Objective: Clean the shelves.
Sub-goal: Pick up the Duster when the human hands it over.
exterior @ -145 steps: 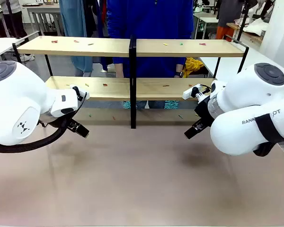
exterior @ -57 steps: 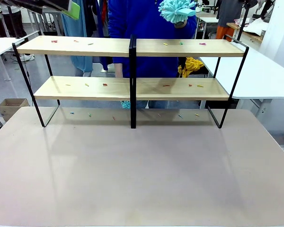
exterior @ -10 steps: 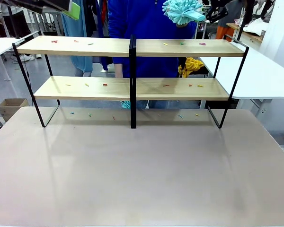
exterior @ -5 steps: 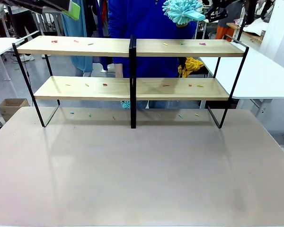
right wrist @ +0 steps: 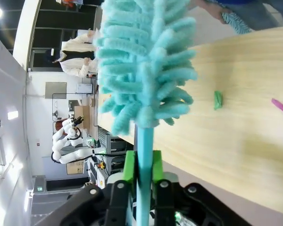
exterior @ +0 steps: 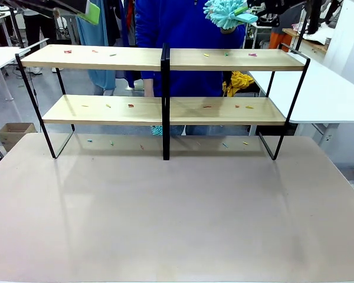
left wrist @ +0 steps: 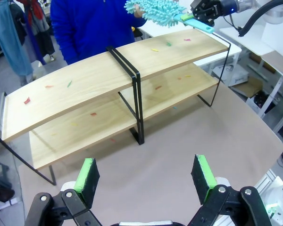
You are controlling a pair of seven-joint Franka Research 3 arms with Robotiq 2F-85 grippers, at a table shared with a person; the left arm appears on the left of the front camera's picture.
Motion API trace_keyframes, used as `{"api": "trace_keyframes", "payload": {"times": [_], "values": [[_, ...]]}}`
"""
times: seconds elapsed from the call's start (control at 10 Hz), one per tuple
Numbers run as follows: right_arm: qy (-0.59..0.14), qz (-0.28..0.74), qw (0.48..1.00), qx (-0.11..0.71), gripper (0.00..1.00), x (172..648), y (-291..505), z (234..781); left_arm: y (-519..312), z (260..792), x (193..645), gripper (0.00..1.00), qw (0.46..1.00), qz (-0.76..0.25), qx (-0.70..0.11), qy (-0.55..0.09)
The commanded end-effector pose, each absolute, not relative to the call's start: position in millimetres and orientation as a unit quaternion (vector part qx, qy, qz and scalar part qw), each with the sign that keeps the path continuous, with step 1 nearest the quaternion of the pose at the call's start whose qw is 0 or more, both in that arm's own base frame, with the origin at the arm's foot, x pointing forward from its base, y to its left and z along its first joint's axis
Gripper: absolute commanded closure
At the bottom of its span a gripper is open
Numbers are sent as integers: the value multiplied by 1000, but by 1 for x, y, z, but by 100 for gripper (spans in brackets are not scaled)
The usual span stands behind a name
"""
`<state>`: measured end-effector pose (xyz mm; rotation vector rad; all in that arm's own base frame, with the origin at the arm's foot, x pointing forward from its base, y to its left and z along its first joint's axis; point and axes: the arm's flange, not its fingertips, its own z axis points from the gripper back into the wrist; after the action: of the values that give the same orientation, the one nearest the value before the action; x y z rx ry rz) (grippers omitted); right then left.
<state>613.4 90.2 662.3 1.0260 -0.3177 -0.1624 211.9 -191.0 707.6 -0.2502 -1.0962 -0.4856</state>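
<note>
"Grey-brown table [exterior: 177,224] up front, and at its far edge the shelves [exterior: 106,58] — two long light wood boards in a thin black frame, black upright in the middle."

"Dotted with small coloured scraps [exterior: 130,106] on both tiers. More on the table beneath the lower board."

"Up above the top board's right half, a teal fluffy duster [exterior: 224,12], held clear of the wood."

"Clamped by its handle in the right gripper [right wrist: 142,162] — green pads shut tight on either side of the teal stick, fluffy head pointing away from the wrist."

"Just beside that head, a person's hand [left wrist: 139,10], over on the far side of the rack, and a blue top [exterior: 183,23] right behind the upright."

"Now the left gripper [left wrist: 145,176]: jaws wide apart, nothing between the pads, hanging high over the table and looking down on the whole rack."

"From the right wrist, a green scrap [right wrist: 218,100] and a pink scrap [right wrist: 280,107] lying on the top board just past the duster."

"Off to the right of the rack, a white table [exterior: 318,88]; on the floor at the left, a cardboard box [exterior: 12,132]."
</note>
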Motion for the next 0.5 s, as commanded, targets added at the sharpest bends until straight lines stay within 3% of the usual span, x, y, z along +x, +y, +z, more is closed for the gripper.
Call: {"api": "trace_keyframes", "payload": {"times": [0.0, 0.2, 0.4], "values": [[-130, -84, 853, 499, 100, 610, 84, 662, -189, 707, 213, 0, 816, -230, -116, -518], [-129, -77, 848, 508, 100, 588, 74, 673, -189, 707, 213, 0, 816, -230, -116, -518], [-145, 3, 859, 491, 100, 500, 59, 717, -189, 707, 213, 0, 816, -230, -116, -518]]}}
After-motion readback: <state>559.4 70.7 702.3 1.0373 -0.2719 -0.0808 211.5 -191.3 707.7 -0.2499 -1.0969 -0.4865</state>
